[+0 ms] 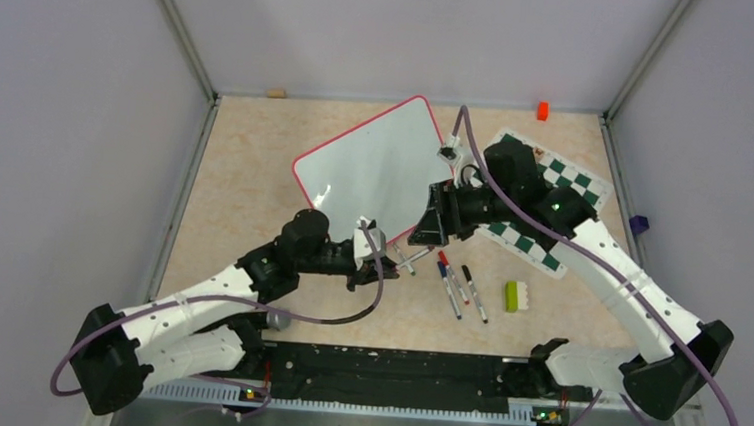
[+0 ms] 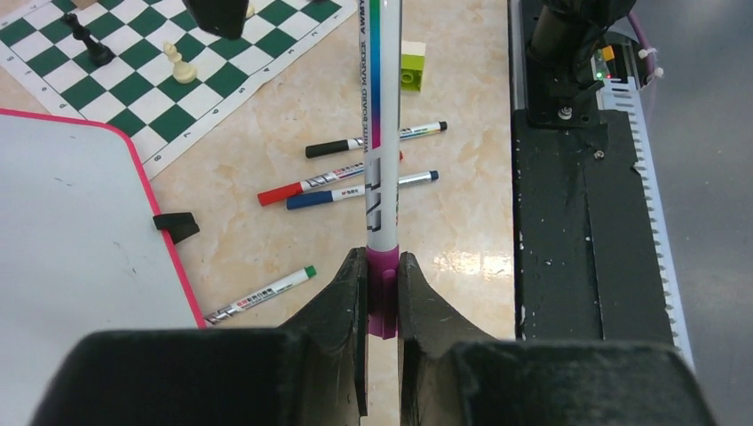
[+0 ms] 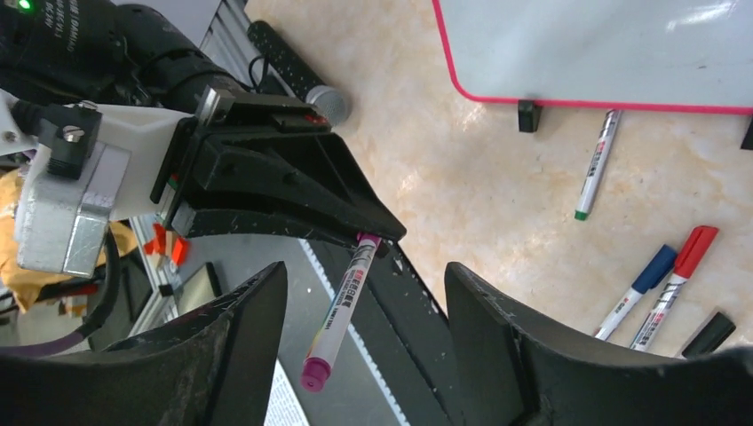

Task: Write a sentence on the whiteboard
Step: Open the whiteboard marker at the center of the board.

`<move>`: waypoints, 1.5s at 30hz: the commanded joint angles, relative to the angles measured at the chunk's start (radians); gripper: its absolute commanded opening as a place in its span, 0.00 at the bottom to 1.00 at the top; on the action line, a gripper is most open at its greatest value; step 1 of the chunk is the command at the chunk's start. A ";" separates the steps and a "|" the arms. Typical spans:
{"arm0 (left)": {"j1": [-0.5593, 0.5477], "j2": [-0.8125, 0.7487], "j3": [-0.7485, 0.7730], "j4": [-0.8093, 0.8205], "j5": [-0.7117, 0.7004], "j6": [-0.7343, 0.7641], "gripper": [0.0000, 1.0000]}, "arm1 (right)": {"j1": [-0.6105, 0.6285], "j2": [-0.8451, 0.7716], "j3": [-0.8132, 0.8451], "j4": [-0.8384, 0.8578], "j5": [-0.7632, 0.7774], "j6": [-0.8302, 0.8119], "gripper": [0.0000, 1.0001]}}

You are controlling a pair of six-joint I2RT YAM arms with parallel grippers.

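Note:
The whiteboard (image 1: 371, 163) lies tilted at mid-table, glossy white with a red-pink rim; parts of it show in both wrist views (image 2: 71, 231) (image 3: 604, 44). No sentence shows on its visible face. My left gripper (image 2: 382, 259) is shut on the magenta cap end of a white marker (image 2: 380, 133), which sticks straight out from the jaws. In the right wrist view that marker (image 3: 339, 306) hangs between my right gripper's (image 3: 366, 271) spread fingers, touching neither. The right gripper (image 1: 428, 222) is open, just right of the left gripper (image 1: 371, 243), by the board's near corner.
Red, blue and black markers (image 1: 460, 284) lie loose near the front, and a green-capped one (image 2: 262, 295) lies by the board's edge. The chess mat (image 1: 555, 185) with a few pieces (image 2: 180, 64) lies to the right. There are also a green block (image 1: 514, 296) and an orange block (image 1: 542, 109).

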 commanded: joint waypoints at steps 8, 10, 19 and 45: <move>-0.012 0.021 0.065 -0.041 -0.030 0.101 0.00 | 0.119 0.109 0.026 -0.010 -0.023 -0.033 0.59; -0.012 0.024 0.064 -0.034 -0.041 0.102 0.00 | 0.124 0.117 0.008 0.008 -0.036 -0.026 0.53; -0.012 0.030 0.065 -0.039 -0.092 0.108 0.00 | 0.131 0.130 -0.053 0.019 0.001 -0.026 0.39; -0.046 0.039 0.068 -0.132 -0.121 0.201 0.00 | 0.119 0.136 0.019 -0.092 -0.017 -0.100 0.42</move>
